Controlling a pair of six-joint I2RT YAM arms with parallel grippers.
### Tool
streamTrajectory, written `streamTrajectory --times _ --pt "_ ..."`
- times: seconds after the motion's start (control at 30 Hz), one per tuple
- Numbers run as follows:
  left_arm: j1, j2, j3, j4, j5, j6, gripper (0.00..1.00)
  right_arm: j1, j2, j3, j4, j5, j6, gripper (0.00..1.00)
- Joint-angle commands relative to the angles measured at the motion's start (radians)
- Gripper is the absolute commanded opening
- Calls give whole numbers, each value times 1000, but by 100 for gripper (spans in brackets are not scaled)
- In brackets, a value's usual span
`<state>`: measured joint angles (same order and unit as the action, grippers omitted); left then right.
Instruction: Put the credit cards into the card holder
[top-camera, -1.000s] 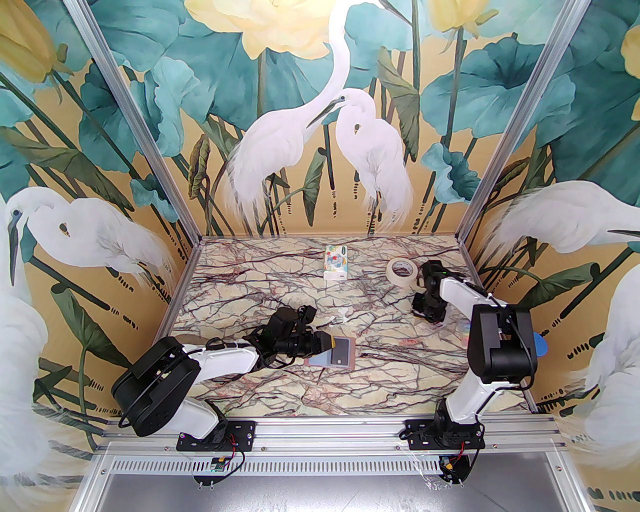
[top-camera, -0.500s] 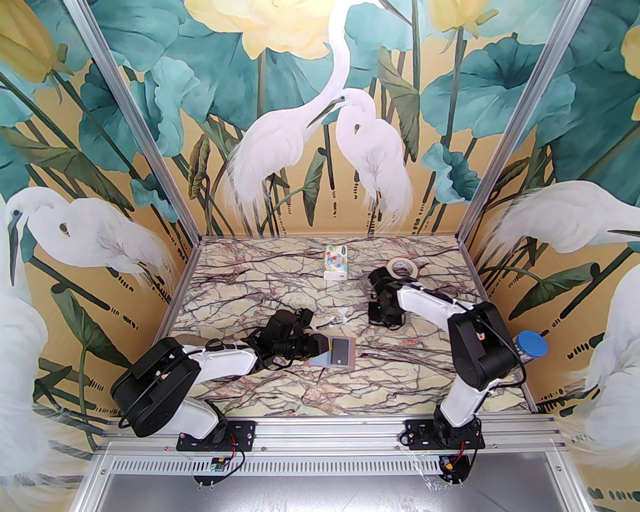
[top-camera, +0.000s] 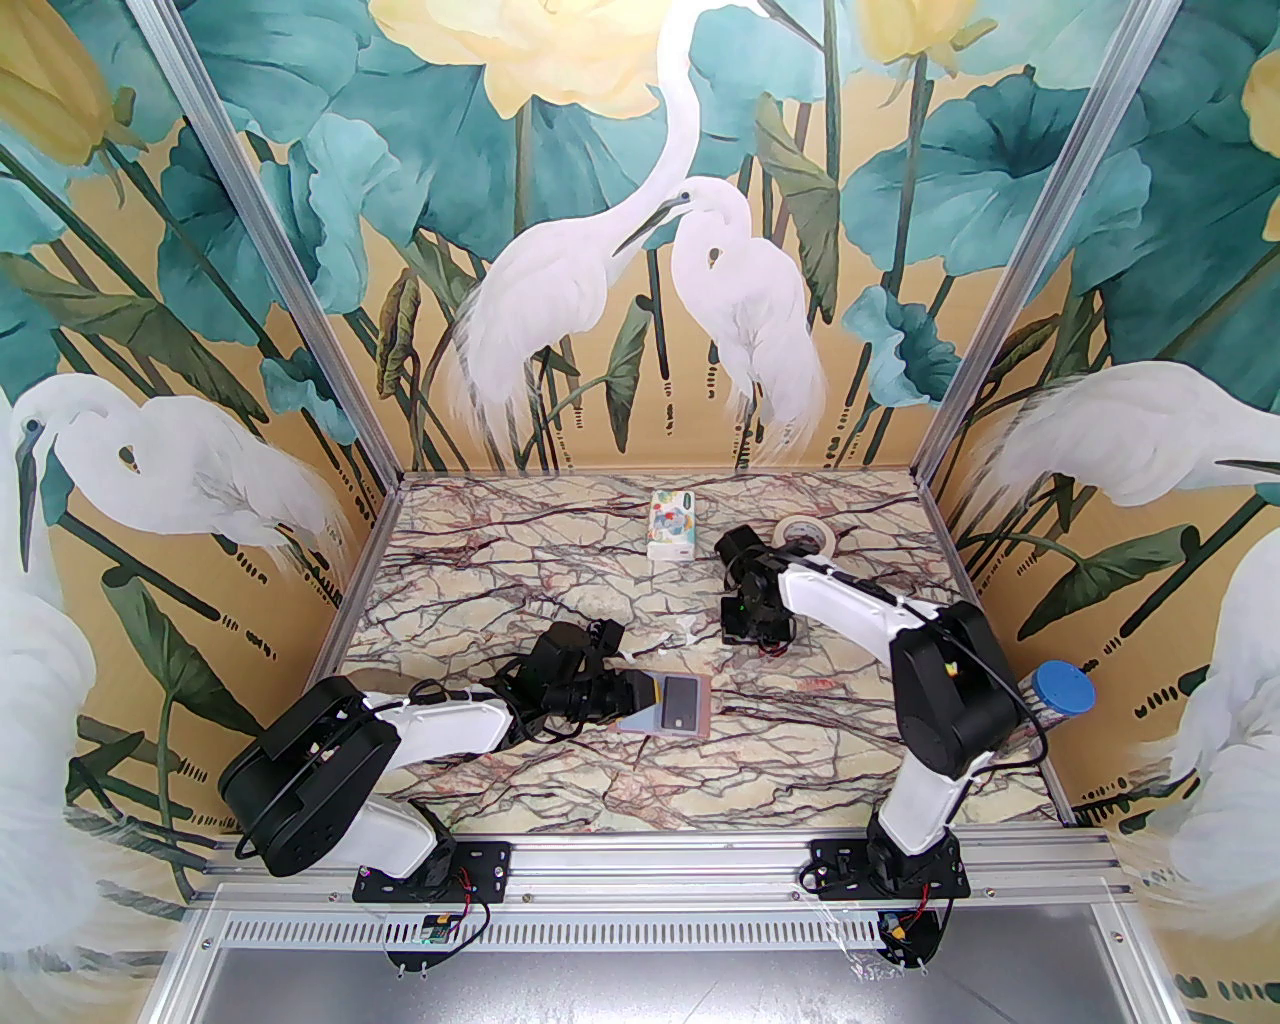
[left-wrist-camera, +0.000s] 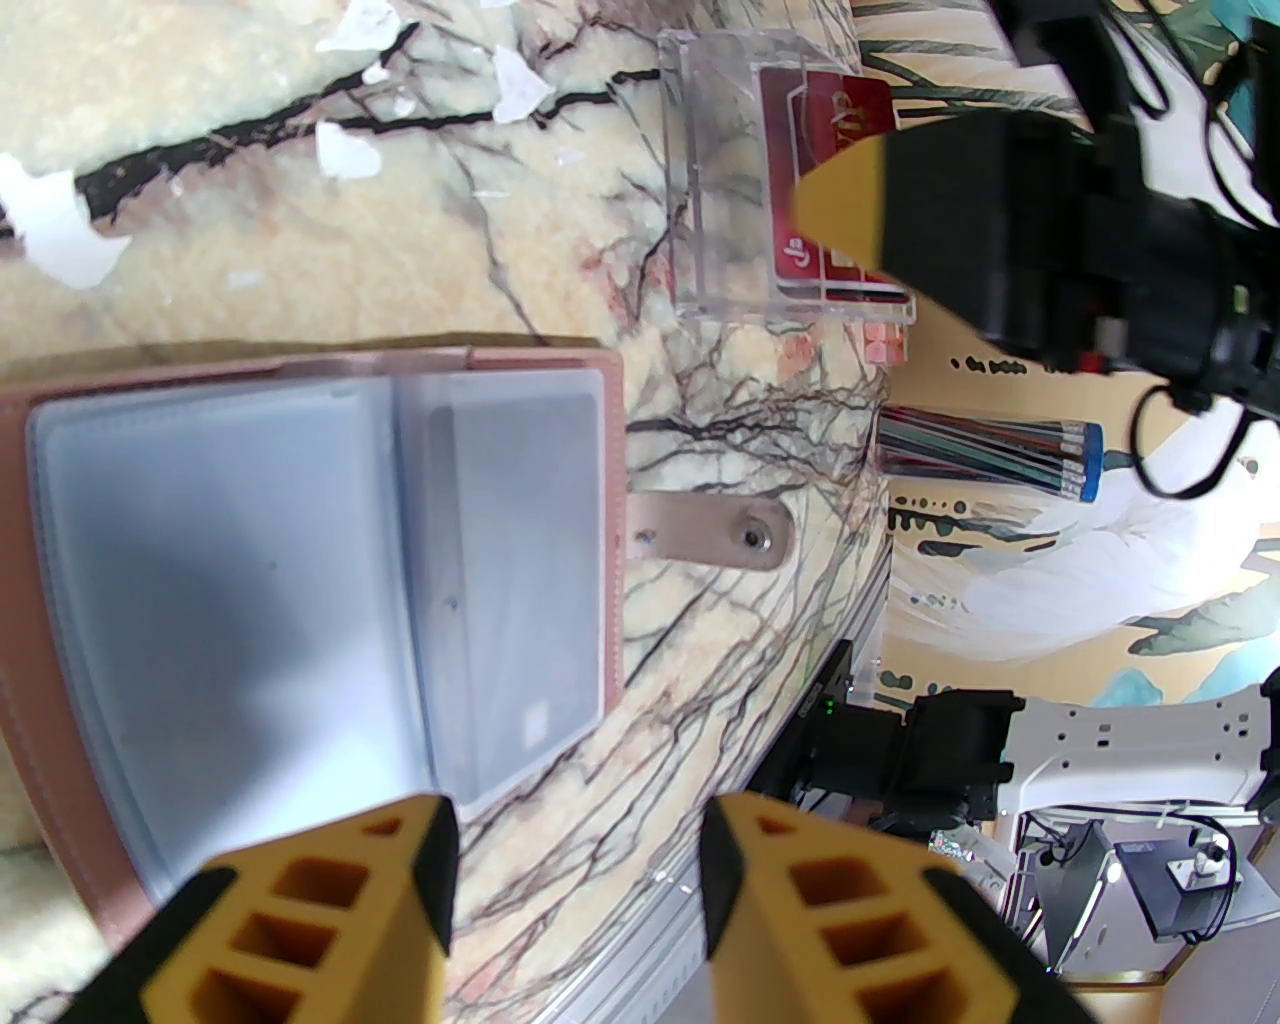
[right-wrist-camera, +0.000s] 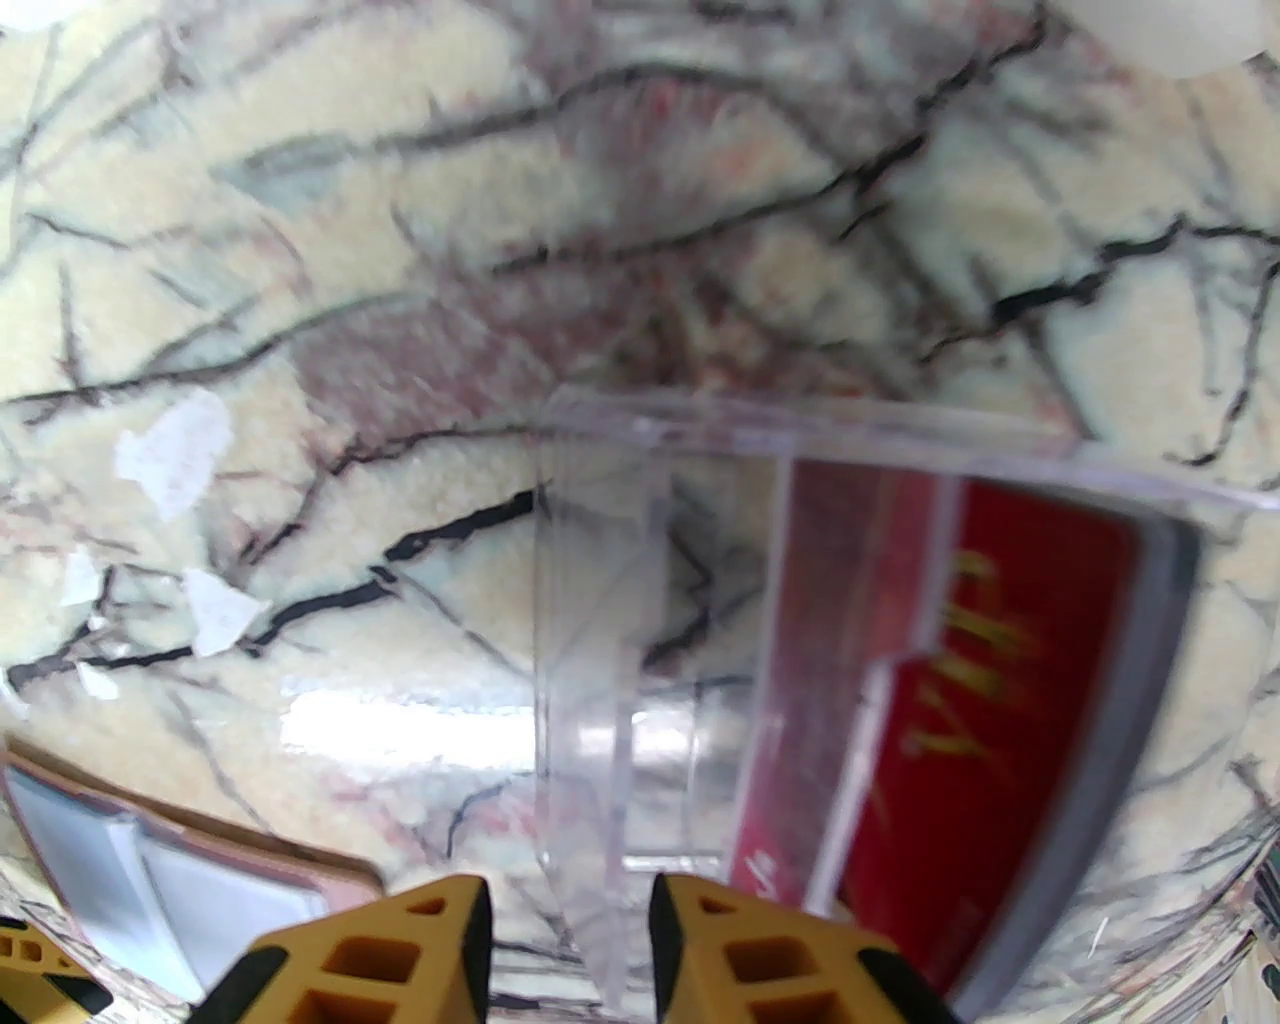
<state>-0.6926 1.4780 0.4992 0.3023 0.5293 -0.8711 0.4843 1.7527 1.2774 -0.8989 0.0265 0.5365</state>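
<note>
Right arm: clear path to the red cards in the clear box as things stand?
Probably yes. The right gripper points at the clear box from close by, jaws parted, and nothing lies over the red cards inside. They sit to one side of it; the box wall may hinder a pinch.

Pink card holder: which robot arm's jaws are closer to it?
Left. The left arm has its jaws right at the card holder's left edge. The right arm holds its jaws farther back and right, apart from it.
</note>
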Motion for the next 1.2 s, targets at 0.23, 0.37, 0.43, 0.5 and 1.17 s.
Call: streamTrajectory --times 0.23,0.37,0.43,0.5,1.17 --pt "16 -22 -19 -14 -24 15 45 -33 -56 105 -154 233 -100 39" --pt "19 -20 -15 -45 -45 25 45 -58 -41 100 -156 256 -123 48" --pt "20 -20 -18 -45 -46 24 45 -70 -31 94 -151 242 -129 49" --pt "19 -20 -19 -46 -47 24 45 -77 -23 85 -142 234 -133 49" --pt "25 1 -25 -35 -46 26 45 -102 54 36 -92 171 -150 50"
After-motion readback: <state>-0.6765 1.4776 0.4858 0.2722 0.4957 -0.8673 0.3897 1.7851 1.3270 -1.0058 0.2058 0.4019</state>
